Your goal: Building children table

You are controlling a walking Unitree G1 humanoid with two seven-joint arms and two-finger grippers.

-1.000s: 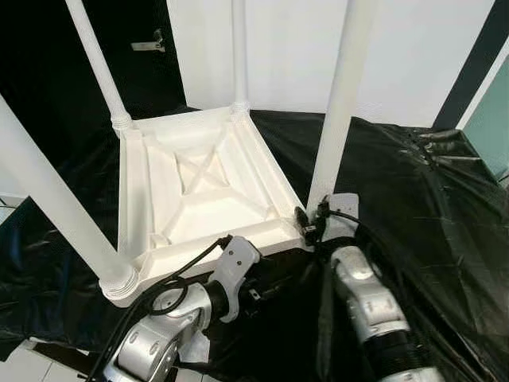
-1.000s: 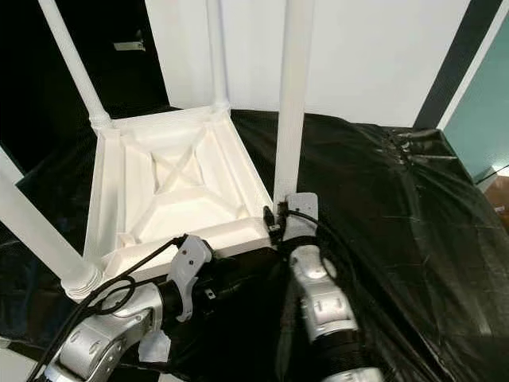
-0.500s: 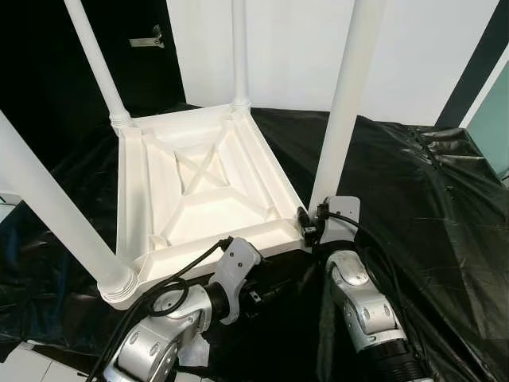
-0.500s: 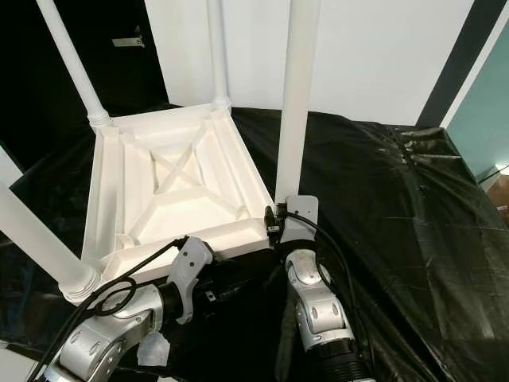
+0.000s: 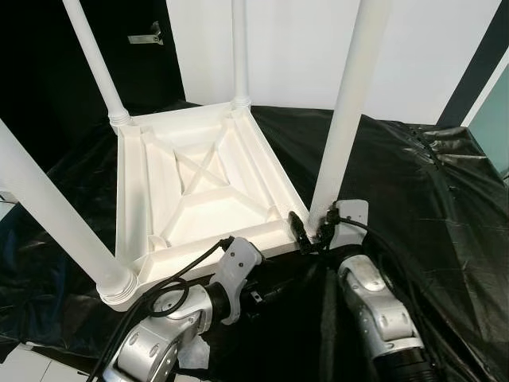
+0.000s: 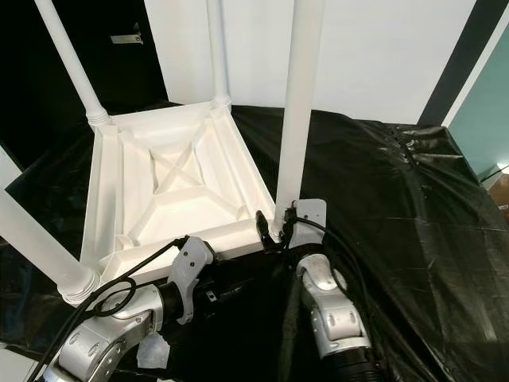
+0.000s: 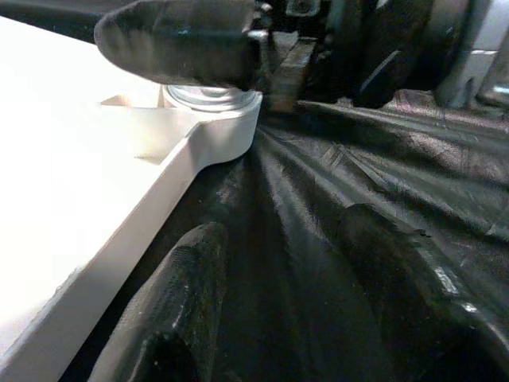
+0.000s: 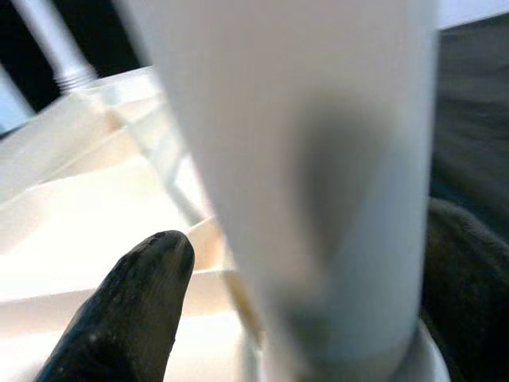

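— from here, nearest us, the left gripper (image 7: 270, 310) sits low on the black sheet (image 5: 413, 183), just beside the near edge of the upturned table (image 5: 203, 195). its two fingers (image 7: 171, 306) are spread apart with nothing between them.

— and the right gripper (image 5: 312, 231)?

— at the foot of the near right leg (image 5: 350, 103), right where it meets the table's corner. one finger (image 8: 127, 298) stands on one side of the leg and the other on the far side, so the claw straddles it. whether the pads actually press on the leg, i can't quite tell; the wrist picture is blurry there.

— so the step is seating that leg?

— that's my guess. the table lies underside up on the sheet, with all four legs standing up. to do it well, i'd grip low near the socket, keep the leg upright, and turn it gently. the left one could steady the near edge so the frame doesn't slide.

— the back?

— the far left leg (image 5: 95, 60) and far right leg (image 5: 238, 52) stand at the rear corners, with the black door behind the left one and the white wall (image 5: 413, 48) behind the right.
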